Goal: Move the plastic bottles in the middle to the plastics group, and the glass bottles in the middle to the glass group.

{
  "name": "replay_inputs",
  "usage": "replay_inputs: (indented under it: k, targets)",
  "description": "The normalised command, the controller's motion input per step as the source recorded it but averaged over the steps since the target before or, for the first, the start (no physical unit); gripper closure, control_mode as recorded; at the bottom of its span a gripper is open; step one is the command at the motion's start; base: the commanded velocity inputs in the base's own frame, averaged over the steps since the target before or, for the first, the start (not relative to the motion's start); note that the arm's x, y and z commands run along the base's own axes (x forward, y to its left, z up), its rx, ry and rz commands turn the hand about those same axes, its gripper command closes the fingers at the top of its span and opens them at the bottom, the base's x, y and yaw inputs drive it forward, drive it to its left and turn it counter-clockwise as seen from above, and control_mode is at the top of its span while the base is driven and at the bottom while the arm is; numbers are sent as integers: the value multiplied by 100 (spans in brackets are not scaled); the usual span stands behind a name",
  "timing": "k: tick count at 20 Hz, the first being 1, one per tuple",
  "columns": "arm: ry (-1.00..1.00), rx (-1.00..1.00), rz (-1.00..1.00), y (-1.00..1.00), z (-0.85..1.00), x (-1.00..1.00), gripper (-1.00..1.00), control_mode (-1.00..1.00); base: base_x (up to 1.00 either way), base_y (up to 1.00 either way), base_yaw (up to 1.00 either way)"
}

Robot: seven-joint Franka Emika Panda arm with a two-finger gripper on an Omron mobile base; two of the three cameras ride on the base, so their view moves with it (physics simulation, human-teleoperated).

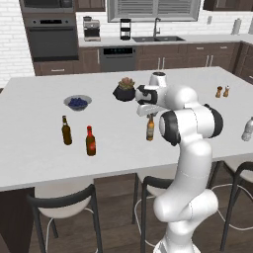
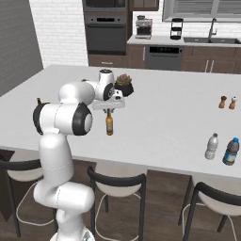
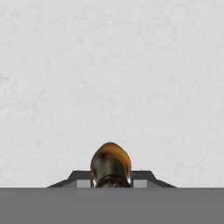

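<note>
Between the jaws, the amber glass bottle (image 3: 110,164) is clamped at its neck, standing upright on the white tabletop (image 1: 44,148) near the front edge. Left of it stand two dark beer bottles (image 1: 66,131); far right stand two plastic bottles (image 2: 212,146).

White counter (image 1: 39,148) with bottles, bowl (image 1: 77,102), plant (image 1: 124,89)

The amber bottle (image 1: 150,128) is standing mid-counter (image 1: 39,153), the two dark bottles (image 1: 66,131) sitting well left, the plant (image 1: 124,89) sitting behind it.
</note>
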Motion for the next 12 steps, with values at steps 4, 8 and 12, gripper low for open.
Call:
replay_inputs:
  k: [4,8,12]
  targets:
    - [0,3,18,1,18,-31,100,-100,0,0,0]
    - [0,4,9,12,40,-63,100,-100,0,0,0]
    - [0,4,4,18,37,-68,100,-100,0,0,0]
